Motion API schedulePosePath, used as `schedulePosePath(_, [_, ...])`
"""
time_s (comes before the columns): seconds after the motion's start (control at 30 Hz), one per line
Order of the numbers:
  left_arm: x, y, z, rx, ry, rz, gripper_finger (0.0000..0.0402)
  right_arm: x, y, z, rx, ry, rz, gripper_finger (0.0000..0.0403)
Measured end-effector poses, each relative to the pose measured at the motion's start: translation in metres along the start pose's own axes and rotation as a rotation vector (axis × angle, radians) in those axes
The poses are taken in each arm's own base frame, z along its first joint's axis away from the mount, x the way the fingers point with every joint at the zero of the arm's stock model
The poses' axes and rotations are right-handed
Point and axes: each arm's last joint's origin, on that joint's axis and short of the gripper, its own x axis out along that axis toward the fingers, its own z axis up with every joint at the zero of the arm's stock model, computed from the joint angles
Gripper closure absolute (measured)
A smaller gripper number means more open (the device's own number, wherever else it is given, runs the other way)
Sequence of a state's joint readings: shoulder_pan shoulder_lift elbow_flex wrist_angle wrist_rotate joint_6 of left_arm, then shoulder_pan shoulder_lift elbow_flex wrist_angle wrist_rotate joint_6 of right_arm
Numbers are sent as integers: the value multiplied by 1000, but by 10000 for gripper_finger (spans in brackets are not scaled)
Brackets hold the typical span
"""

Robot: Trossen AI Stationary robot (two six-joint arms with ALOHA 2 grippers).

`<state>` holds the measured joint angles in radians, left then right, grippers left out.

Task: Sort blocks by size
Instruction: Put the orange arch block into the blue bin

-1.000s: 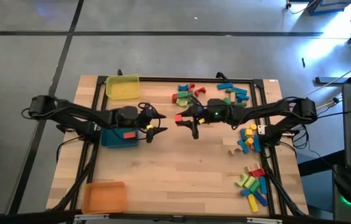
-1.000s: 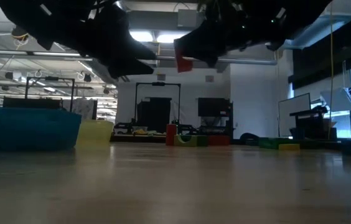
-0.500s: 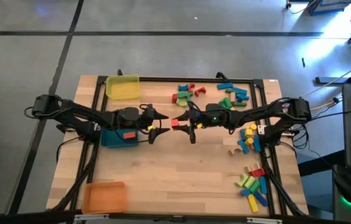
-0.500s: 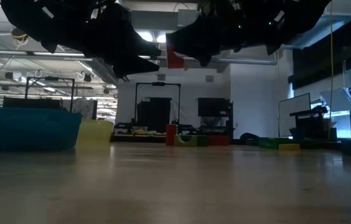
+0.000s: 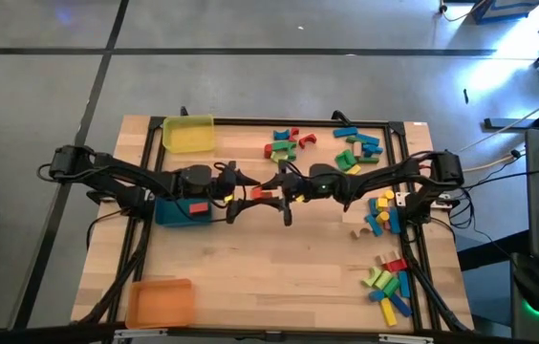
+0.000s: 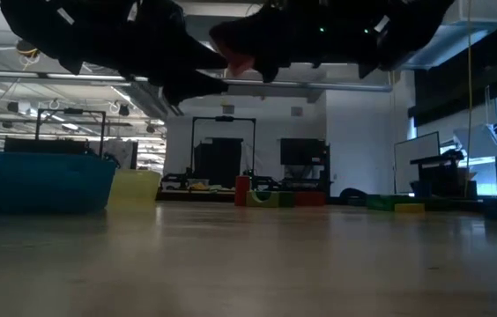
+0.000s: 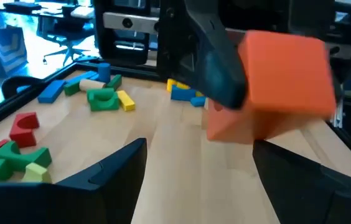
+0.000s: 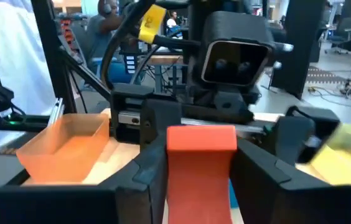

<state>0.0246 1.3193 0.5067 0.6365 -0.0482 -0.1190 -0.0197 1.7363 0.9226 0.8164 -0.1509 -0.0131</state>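
Red block (image 8: 201, 163) sits clamped between the right gripper's (image 5: 284, 192) two dark fingers (image 8: 147, 180), pinched on its flat side faces, held in the air above the table's middle. In the left wrist view the same block (image 7: 275, 87) hangs just ahead of the left gripper (image 5: 238, 194), whose fingers (image 7: 110, 168) stand wide apart with nothing between them. The two grippers face each other nose to nose, block between them, looks like a handover.

Handling, as a judgement: rigid small toy block, light, won't deform, smooth painted faces so a bit slippery. Flat parallel faces are the place to grip; the left should take the end or faces left free by the right's fingers, squarely, not on a corner, or it may twist out.

Behind the left gripper: blue tray (image 5: 176, 210), just beside it. Farther off on that side, yellow tray (image 5: 188, 134) and orange tray (image 5: 160, 302).

Behind the right gripper: loose blocks (image 5: 285, 144) near it, more blocks (image 5: 358, 145) beyond, and a cluster (image 5: 387, 279) well apart by the table's (image 5: 269, 268) right edge.
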Motion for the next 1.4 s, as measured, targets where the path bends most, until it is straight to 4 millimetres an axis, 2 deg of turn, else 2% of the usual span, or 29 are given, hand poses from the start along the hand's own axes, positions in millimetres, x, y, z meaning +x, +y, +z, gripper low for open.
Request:
schedulePosePath(0.47, [-4,-8,2,27,9,-30,121,3,-2,-2,-40,68,-18,263])
schedulePosePath(0.8, [-4,-11,7,34,-39,-59,121,4,-2,3,-68,33,-34,263])
schedulePosePath(0.97, [-4,-12,8,56,-53,-62,121,10,-1,12,-66,-2,-2,263])
schedulePosePath(1.2, [-5,-15,11,104,-97,-77,122,16,-2,13,-45,-7,18,260])
schedulePosePath(1.4, [-5,-15,12,124,-102,-76,163,17,1,14,-42,-13,28,264])
